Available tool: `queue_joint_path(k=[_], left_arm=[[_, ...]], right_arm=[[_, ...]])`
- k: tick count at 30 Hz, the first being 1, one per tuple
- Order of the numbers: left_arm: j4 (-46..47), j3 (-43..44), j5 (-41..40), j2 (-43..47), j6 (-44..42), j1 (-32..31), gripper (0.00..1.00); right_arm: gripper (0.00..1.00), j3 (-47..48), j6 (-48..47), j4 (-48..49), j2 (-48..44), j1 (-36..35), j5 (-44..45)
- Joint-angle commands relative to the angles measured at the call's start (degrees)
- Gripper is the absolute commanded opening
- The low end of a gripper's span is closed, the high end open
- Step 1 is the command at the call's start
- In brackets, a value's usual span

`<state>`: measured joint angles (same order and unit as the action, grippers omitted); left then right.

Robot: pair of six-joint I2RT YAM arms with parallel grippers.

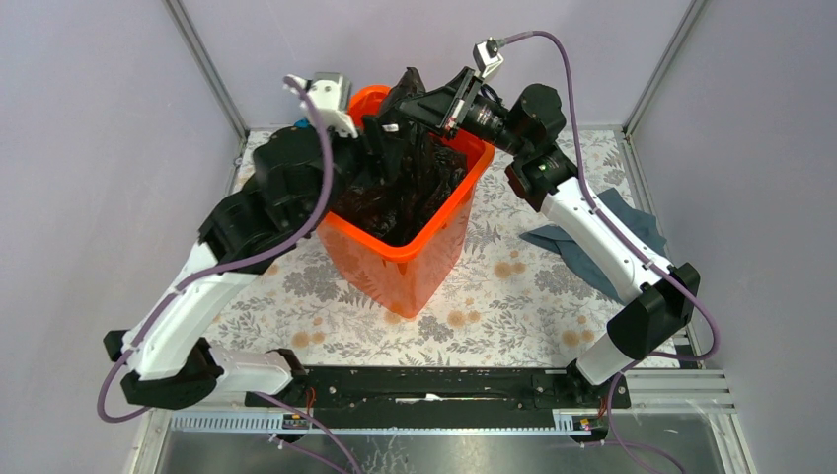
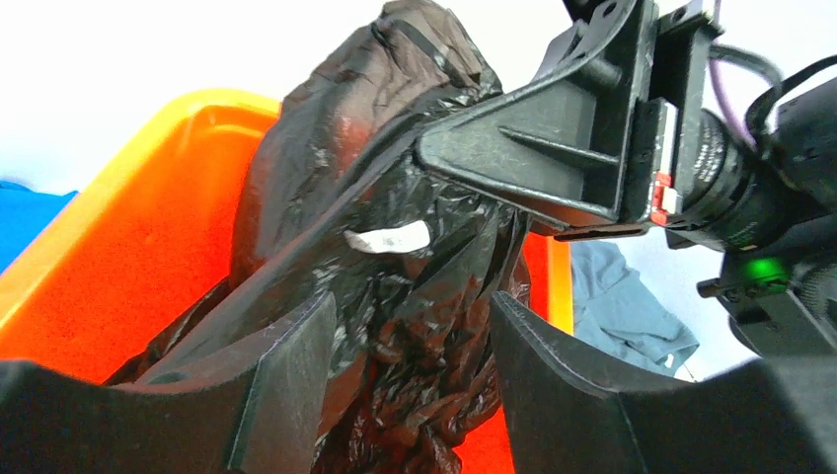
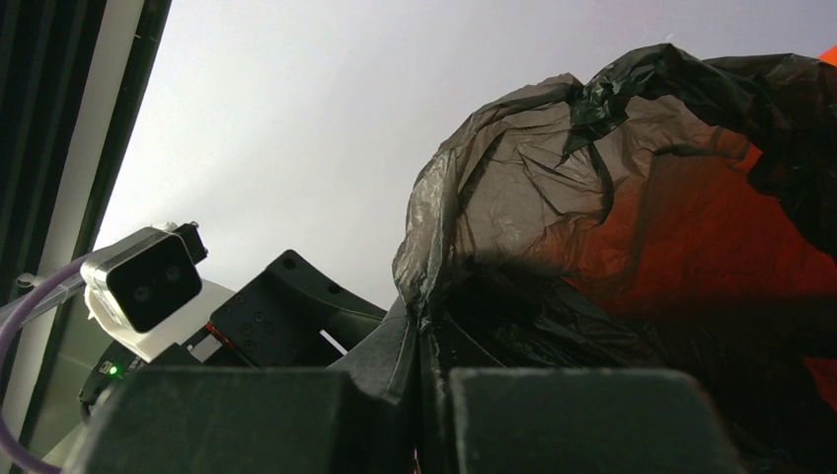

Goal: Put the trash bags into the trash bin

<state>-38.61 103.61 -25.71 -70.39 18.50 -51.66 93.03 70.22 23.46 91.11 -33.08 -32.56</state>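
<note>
Floral tablecloth [image 1: 494, 286] is showing only from above. Your right gripper [image 3: 419, 331] is pinching the thin, creased black trash bag [image 3: 553, 178] tight between closed fingers, its top rising above them and the rest hanging into the glossy orange trash bin [image 2: 148, 227] below. Your left gripper [image 2: 413, 306] is standing apart, with bag folds filling the gap. Just ahead of it, the left wrist view is showing a small white tag [image 2: 387, 238], and you cannot read anything on it.

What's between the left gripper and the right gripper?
Only creased trash bag film, from the left gripper up to the right gripper, seen in the left wrist view.
</note>
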Motion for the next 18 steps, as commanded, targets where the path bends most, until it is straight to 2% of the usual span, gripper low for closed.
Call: queue_joint_path(k=[1, 3, 5, 6, 7, 10, 14, 18], left_arm=[[2.68, 2.13, 2.72, -3.96, -0.12, 0.55, 0.63], [2.89, 2.45, 3.19, -4.75, -0.22, 0.84, 0.61], [3.13, 2.45, 4.12, -5.18, -0.22, 1.29, 0.50], [3.24, 2.34, 4.10, -5.23, -0.22, 1.41, 0.42], [3.36, 2.19, 3.76, -5.09, -0.26, 1.49, 0.27], [5.04, 0.45, 1.97, -3.43, -0.68, 1.56, 0.01], [8.53, -4.09, 3.54, 2.06, -1.62, 1.66, 0.00], [10.77, -9.40, 3.47, 7.94, -0.99, 1.69, 0.00]], right_arm=[[0.00, 2.04, 0.19, 3.17, -2.08, -1.00, -0.76], [0.00, 1.62, -0.03, 3.11, -2.52, -1.18, -0.77], [0.00, 0.86, -0.23, 3.17, -3.04, -1.31, -0.55], [0.00, 0.36, -0.25, 3.24, -3.31, -1.29, -0.36], [0.01, 0.05, -0.36, 3.21, -3.53, -1.33, -0.30], [0.02, -0.14, -1.12, 2.05, -3.74, -1.31, -1.45], [0.16, -0.86, -4.54, -0.29, -5.22, -1.07, -2.21], [0.51, -0.72, -11.62, -7.50, -7.88, 0.13, -0.68]])
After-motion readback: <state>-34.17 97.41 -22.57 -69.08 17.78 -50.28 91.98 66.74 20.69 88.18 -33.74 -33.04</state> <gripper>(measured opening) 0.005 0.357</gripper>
